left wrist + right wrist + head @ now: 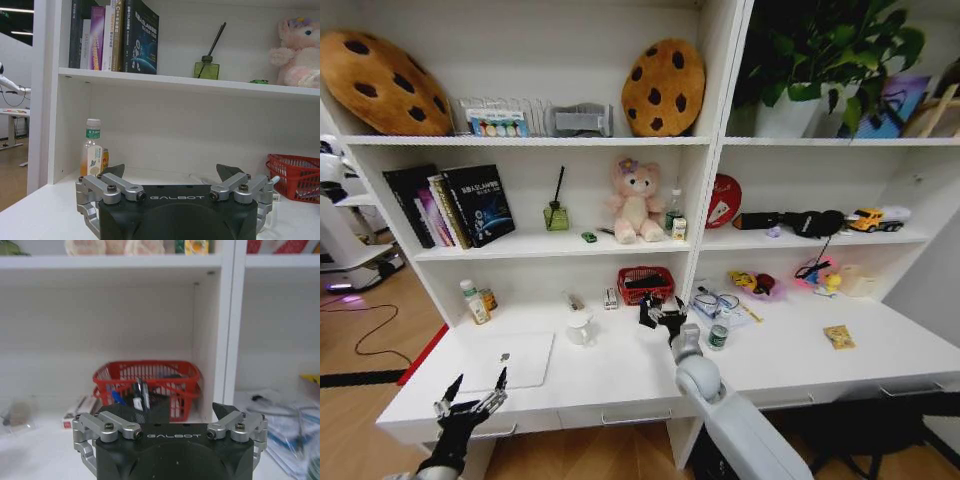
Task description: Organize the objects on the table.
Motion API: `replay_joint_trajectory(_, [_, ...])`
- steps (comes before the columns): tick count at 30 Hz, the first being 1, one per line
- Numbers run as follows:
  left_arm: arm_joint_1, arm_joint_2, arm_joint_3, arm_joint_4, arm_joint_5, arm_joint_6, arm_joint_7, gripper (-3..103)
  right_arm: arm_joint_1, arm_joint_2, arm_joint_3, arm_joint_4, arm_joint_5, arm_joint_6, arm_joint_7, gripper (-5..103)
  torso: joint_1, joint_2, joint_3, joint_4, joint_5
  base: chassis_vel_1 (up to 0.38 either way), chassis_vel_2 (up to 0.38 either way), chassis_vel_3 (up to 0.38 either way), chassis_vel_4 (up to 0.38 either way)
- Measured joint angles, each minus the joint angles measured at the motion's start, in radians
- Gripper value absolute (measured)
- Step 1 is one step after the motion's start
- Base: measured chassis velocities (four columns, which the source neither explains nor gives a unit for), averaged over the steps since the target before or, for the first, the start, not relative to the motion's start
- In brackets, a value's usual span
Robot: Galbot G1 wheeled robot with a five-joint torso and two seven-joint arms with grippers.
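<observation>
The left gripper (473,388) hangs low at the robot's left, wrist below it, its two dark fingertips (114,171) spread wide apart with nothing between them. The right arm reaches forward from the shoulder joint to the right gripper (661,314), well ahead of the left one. Its fingers (221,409) stand spread too, clasping nothing.
</observation>
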Motion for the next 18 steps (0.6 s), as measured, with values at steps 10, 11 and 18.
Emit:
replay_joint_trajectory(10, [0.0,0.0,0.0,0.0,0.0,0.0,0.0,100,0.032,-0.037,0.029,-0.104,0.201,-0.198,-0.015,95,0.0,0.0,0.0,0.0004,0.0001,0.0,0.0,0.0,0.0])
replay_joint_trajectory(11, [0.0,0.0,0.0,0.0,0.0,0.0,0.0,100,0.033,-0.045,0.029,-0.102,0.22,-0.224,-0.02,91,0.0,0.0,0.0,0.0003,0.0,0.0,0.0,0.0,0.0])
replay_joint_trajectory(18, [0.0,0.0,0.0,0.0,0.0,0.0,0.0,100,0.046,-0.063,0.031,-0.107,0.245,-0.285,-0.063,84,0.0,0.0,0.0,0.0001,-0.0001,0.0,0.0,0.0,0.0])
